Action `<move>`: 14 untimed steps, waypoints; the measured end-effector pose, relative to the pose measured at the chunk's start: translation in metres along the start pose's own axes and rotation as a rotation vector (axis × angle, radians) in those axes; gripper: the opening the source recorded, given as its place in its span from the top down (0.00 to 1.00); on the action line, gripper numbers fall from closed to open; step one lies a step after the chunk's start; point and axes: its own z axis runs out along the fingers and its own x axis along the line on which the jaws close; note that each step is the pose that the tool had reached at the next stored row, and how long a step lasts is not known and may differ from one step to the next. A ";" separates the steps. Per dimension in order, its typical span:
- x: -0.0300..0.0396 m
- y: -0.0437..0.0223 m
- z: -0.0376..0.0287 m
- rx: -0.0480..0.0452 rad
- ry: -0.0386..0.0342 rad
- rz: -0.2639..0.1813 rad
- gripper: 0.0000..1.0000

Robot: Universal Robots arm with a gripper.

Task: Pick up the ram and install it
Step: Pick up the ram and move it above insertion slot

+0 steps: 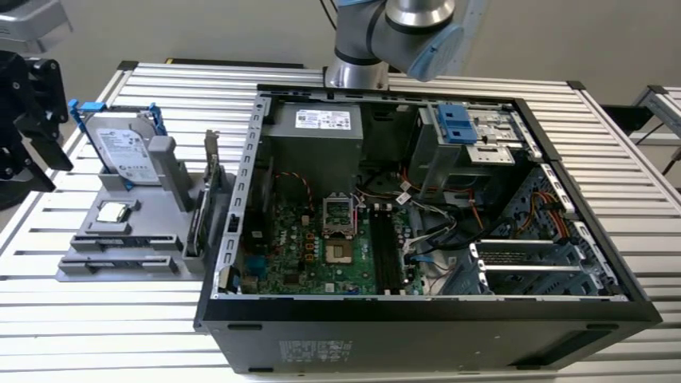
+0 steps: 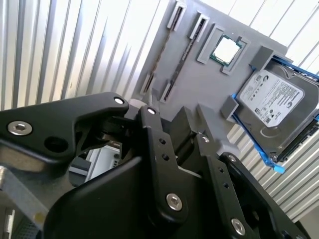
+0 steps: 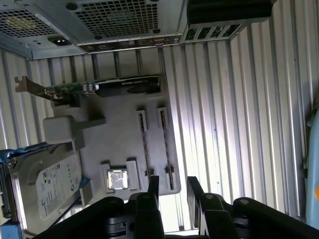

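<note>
Slatted, likely metal table: case, holder

The arm is made of thick, smooth, silver-grey tubes, and a pale blue cap closes off one rounded joint housing. A thin dark cable runs close beside it. The gripper is matte black all over, with two narrow, flat-sided fingers set on chunky linkage bars with rounded ends. In the second wrist view those bars have a dull sheen and softened edges. They are pinned together with bright silver screws, each with a small socket in its head.
</note>
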 end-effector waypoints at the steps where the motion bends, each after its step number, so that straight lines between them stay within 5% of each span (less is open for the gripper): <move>1: 0.0000 0.0000 0.0011 0.0001 0.0009 -0.004 0.00; 14: 0.0002 -0.0001 0.0135 0.0060 0.0089 -0.045 0.00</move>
